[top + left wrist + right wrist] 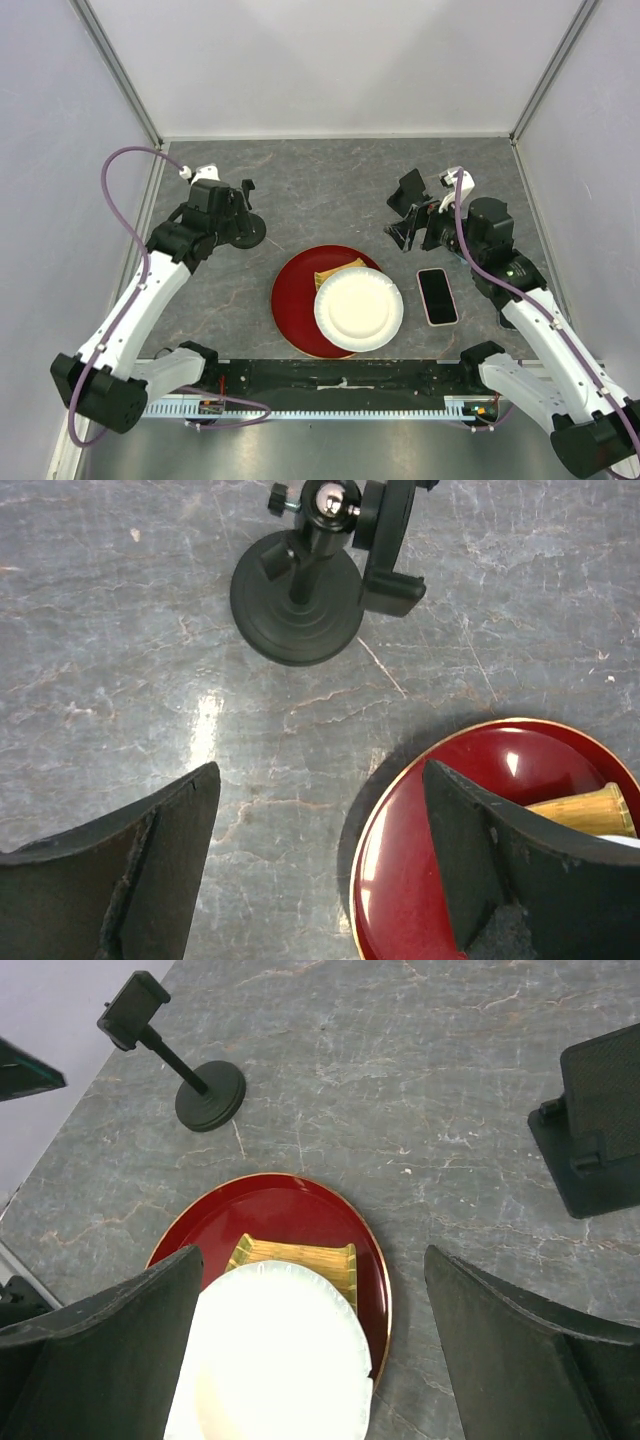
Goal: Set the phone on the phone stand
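Note:
The phone (437,296) lies flat on the table, screen up, just right of the plates and below my right gripper (404,222). That gripper (312,1256) hangs open and empty above the plates. The phone stand (409,186), black with a tilted back rest, stands just beyond it, and in the right wrist view the stand (592,1130) shows at the right edge. My left gripper (238,207) is far left, open and empty (320,770), over bare table beside the red plate. The phone is out of both wrist views.
A red plate (298,300) carries a white paper plate (358,308) and a bamboo piece (336,271) under it. A black clamp holder on a round base (246,232) stands ahead of the left fingers (298,598). Walls close in the table.

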Controlling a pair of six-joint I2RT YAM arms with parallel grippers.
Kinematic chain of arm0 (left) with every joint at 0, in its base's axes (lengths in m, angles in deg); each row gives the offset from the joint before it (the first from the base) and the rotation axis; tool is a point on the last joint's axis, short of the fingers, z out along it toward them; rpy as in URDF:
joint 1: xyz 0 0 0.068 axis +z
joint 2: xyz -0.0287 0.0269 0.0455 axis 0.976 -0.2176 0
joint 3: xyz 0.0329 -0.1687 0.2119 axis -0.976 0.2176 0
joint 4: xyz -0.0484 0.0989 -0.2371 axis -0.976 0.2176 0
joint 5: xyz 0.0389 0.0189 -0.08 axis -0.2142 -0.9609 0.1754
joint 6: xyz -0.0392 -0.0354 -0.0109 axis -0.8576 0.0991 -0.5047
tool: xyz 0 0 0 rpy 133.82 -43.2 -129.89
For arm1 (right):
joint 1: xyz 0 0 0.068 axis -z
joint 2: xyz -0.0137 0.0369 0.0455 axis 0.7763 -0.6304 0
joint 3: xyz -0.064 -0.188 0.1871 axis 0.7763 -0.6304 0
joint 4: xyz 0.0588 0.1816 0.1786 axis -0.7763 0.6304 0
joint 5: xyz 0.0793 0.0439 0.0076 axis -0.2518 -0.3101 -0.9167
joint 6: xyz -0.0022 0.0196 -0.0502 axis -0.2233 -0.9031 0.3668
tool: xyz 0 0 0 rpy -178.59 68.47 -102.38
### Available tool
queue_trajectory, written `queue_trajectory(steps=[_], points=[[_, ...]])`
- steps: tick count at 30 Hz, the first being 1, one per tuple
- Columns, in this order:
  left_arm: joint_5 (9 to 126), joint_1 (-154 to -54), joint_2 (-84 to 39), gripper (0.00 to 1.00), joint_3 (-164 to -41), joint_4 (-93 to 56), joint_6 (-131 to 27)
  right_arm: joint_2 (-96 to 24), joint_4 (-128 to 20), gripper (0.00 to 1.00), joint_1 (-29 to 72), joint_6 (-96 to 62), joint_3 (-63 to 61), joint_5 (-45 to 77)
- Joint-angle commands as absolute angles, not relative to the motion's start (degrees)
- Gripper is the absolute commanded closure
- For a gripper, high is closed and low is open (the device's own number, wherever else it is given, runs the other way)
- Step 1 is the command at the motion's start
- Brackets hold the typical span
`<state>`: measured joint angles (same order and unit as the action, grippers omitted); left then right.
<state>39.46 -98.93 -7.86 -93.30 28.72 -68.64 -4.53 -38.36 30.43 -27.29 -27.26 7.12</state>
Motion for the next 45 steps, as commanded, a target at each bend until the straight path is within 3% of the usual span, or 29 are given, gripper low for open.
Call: queue_trajectory(steps=[1,11,18,23,29,31,35,36,45], points=[[44.66,-97.56,-12.88,0.15,-96.18,22.05,-65.18,-5.06,-41.52,0.02,30.18,-28.1,-27.5,5.56],[41.41,-97.47,-23.52,0.23,-98.91,17.31,-62.02,-5.94,-37.21,0.02,30.18,-24.41,-26.97,11.63],[37.9,-97.56,-25.98,0.24,-100.23,12.2,-56.75,-7.7,-36.59,0.02,30.18,-23.0,-27.32,13.39],[37.98,-97.56,-28.45,0.32,-101.64,11.76,-55.51,-9.54,-37.38,0.02,30.18,-22.74,-27.94,13.83],[38.6,-97.56,-28.18,0.53,-100.23,8.42,-54.55,-11.65,-38.09,0.02,30.18,-22.65,-28.02,14.8],[37.72,-97.56,-28.19,0.68,-100.23,8.33,-53.58,-12.18,-38.44,0.02,30.09,-23.09,-28.02,14.62],[39.38,-97.74,-26.96,0.87,-96.9,6.15,-52.44,-12.45,-39.49,0.02,29.83,-24.31,-28.2,11.99],[40.17,-97.82,-26.61,0.98,-96.2,5.79,-52.26,-12.27,-39.84,0.02,29.57,-24.93,-28.37,11.46],[57.39,-98.0,-23.09,0.98,-94.34,2.62,-49.89,-14.72,-39.85,0.02,27.37,-29.41,-27.42,12.77]])
